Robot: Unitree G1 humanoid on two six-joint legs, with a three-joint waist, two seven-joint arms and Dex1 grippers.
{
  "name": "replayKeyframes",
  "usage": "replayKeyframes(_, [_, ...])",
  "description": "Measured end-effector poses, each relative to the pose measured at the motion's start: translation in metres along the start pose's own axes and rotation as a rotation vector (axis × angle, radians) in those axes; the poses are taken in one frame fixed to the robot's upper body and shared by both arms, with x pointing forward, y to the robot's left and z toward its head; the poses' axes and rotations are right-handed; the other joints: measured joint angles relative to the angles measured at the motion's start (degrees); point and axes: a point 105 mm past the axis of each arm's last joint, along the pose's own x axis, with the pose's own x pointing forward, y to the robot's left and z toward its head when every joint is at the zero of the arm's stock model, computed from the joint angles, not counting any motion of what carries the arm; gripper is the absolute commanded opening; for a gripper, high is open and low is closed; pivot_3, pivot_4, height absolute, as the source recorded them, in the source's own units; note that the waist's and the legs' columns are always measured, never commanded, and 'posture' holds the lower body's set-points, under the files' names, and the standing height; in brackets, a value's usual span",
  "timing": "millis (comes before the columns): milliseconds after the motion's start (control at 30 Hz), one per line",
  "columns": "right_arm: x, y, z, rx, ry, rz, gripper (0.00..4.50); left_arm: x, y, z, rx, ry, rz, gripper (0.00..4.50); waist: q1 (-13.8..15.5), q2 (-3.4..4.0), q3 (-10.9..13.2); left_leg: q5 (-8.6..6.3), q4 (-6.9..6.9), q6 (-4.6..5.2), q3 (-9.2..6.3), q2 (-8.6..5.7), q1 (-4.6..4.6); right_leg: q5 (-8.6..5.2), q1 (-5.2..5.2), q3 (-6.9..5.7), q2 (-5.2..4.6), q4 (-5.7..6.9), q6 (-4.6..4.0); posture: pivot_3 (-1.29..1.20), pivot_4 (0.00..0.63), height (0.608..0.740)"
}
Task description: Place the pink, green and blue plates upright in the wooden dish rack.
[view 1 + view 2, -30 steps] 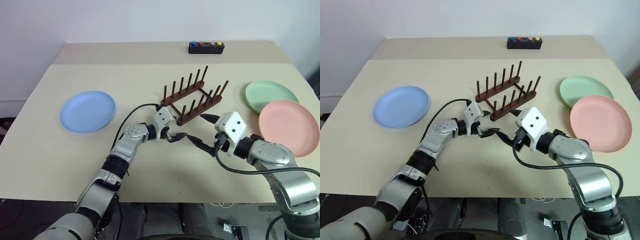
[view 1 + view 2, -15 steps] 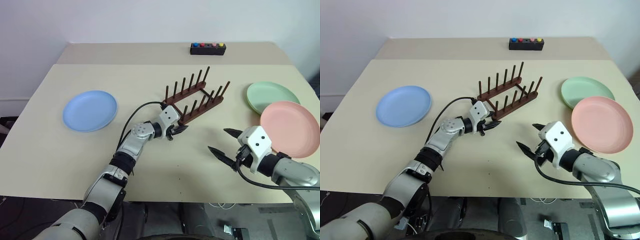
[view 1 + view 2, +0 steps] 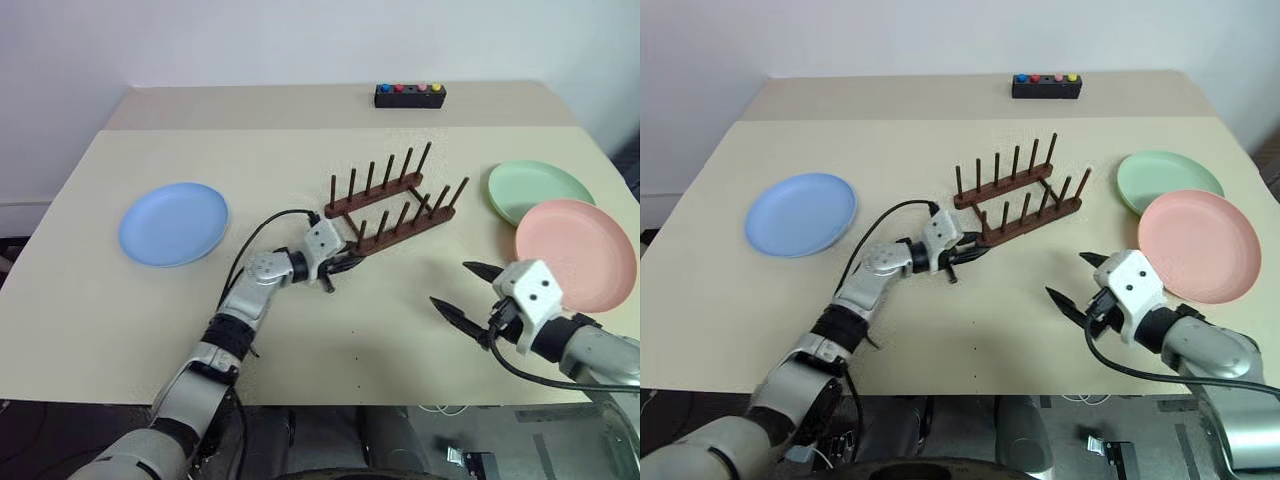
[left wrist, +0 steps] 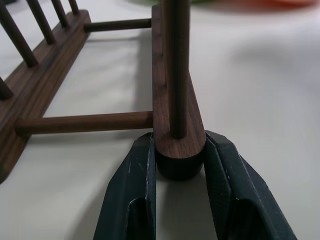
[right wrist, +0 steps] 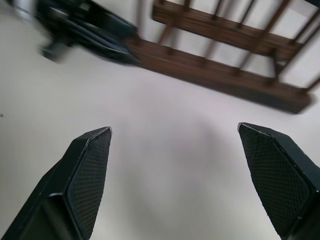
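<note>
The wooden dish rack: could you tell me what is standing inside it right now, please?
No plate stands in the wooden dish rack; its slots are bare. The left gripper clamps one rail's end, hiding the end's sides.

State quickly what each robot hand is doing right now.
Left hand: closed on the near rail end of the dark reddish-brown wooden dish rack.
Right hand: open, holding nothing.

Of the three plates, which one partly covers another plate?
The pink plate. Its far edge overlaps the near rim of the green plate. The blue plate lies alone, on the other side of the rack.
</note>
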Motion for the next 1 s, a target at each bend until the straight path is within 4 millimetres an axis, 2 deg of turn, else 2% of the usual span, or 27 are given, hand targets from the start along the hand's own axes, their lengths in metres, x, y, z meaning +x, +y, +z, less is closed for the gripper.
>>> replayKeyframes(133, [-0.016, 0.004, -0.009, 0.031, 0.038, 0.044, 4.12, -0.034, -0.002, -0.006, 0.019, 0.032, -0.081, 0.73, 0.52, -0.01, 0.01, 0.0, 0.11, 0.01, 0.0, -0.01, -0.03, 0.0, 0.08, 0.0, -0.02, -0.02, 0.0, 0.0, 0.15, 0.74])
replayKeyframes(267, [-0.027, 0.014, -0.017, 0.071, 0.069, 0.096, 4.12, -0.044, -0.013, -0.002, 0.049, 0.042, -0.174, 0.73, 0.9, -0.03, 0.02, -0.01, 0.17, 0.02, 0.0, -0.03, -0.05, 0.0, 0.13, 0.0, -0.04, -0.08, 0.01, 0.0, 0.15, 0.74])
replayKeyframes(500, [-0.03, 0.018, -0.019, 0.078, 0.081, 0.107, 4.12, -0.026, -0.049, 0.006, 0.077, 0.012, -0.347, 0.73, 0.53, -0.04, 0.02, -0.01, 0.15, 0.02, 0.01, -0.02, -0.04, -0.01, 0.11, 0.0, -0.03, -0.07, 0.0, 0.0, 0.15, 0.74])
replayKeyframes(1000, [-0.038, 0.023, -0.021, 0.082, 0.102, 0.078, 4.12, -0.01, -0.064, 0.008, 0.089, 0.006, -0.383, 0.73, 0.61, -0.05, 0.03, -0.02, 0.16, 0.03, 0.01, -0.02, -0.04, -0.01, 0.11, 0.0, -0.03, -0.08, 0.01, 0.0, 0.15, 0.74])
